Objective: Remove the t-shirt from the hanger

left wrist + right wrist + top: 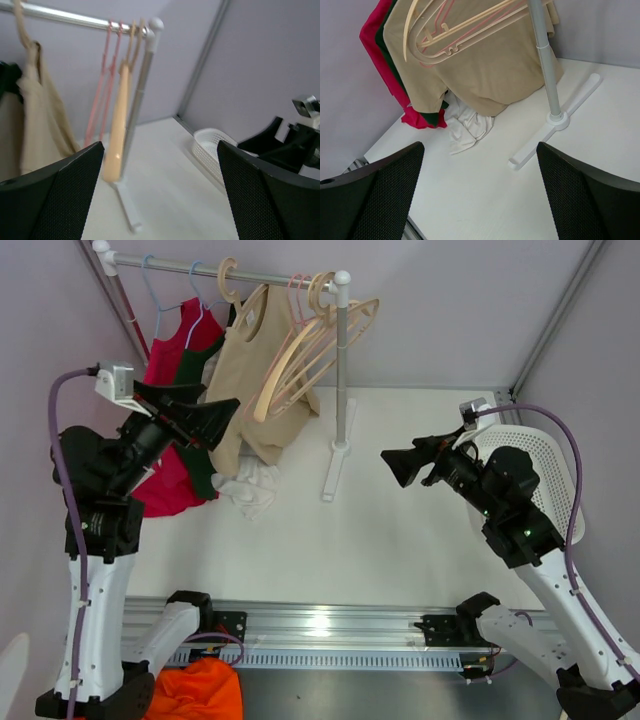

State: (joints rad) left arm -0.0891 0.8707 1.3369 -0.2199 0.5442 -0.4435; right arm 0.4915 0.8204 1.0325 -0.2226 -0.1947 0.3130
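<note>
— Where is the soft beige t-shirt point(262, 390) hanging?
— It's draping from a curved hanger point(228, 280) on the metal rail point(180, 262). The left end effector point(222, 423) and right end effector point(392, 468) are gaping wide, holding nothing.

— What sort of place is this?

— A robot lab, a boxed-in test cell rather than a home. Bare lilac partition walls point(450, 310) set in metal frame posts point(565, 305) close in a plain white desk point(400, 530).

— What else shows it?

— The left arm point(100, 530) and right arm point(525, 530) sit on an aluminium rail point(330, 625) at the desk's near edge, with purple cables point(55, 420) looped along them. The clothes rack point(343, 370) stands on the desk itself.
</note>
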